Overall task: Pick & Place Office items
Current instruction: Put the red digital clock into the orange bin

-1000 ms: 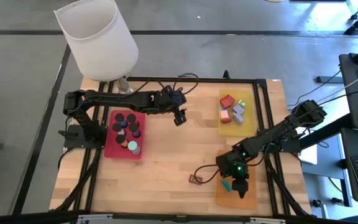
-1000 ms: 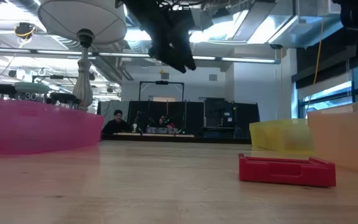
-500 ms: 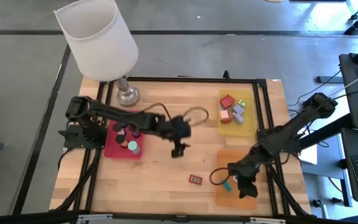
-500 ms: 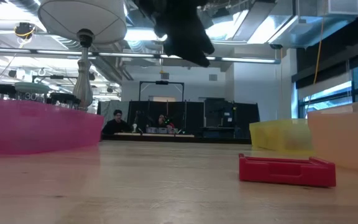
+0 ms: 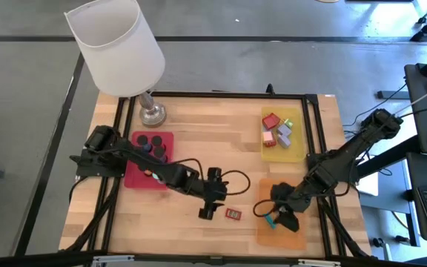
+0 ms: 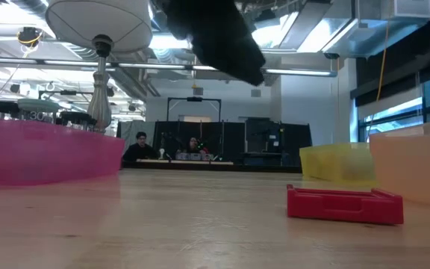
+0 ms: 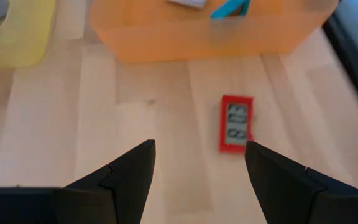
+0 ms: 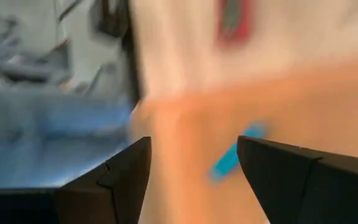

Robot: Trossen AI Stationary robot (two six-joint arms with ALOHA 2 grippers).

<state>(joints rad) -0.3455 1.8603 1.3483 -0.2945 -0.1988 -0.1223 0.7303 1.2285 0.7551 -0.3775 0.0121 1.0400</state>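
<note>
One flat red rectangle [image 5: 233, 214] lies lower centre, beside the left gripper [image 5: 207, 212], fingers spread, empty. Right gripper [image 5: 288, 221], fingers spread, hangs over the orange mat [image 5: 296, 239] by a teal piece [image 5: 271, 222].

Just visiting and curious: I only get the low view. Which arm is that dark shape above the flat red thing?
Observer: The left arm. From above, its left gripper hangs just beside the red rectangle, over bare wood.
Operator: Is it holding anything?
Observer: No. Its wrist view shows open, empty fingers, with the rectangle ahead of them.
Operator: And the other arm?
Observer: The right gripper is over the orange mat, open, next to a teal piece.
</note>
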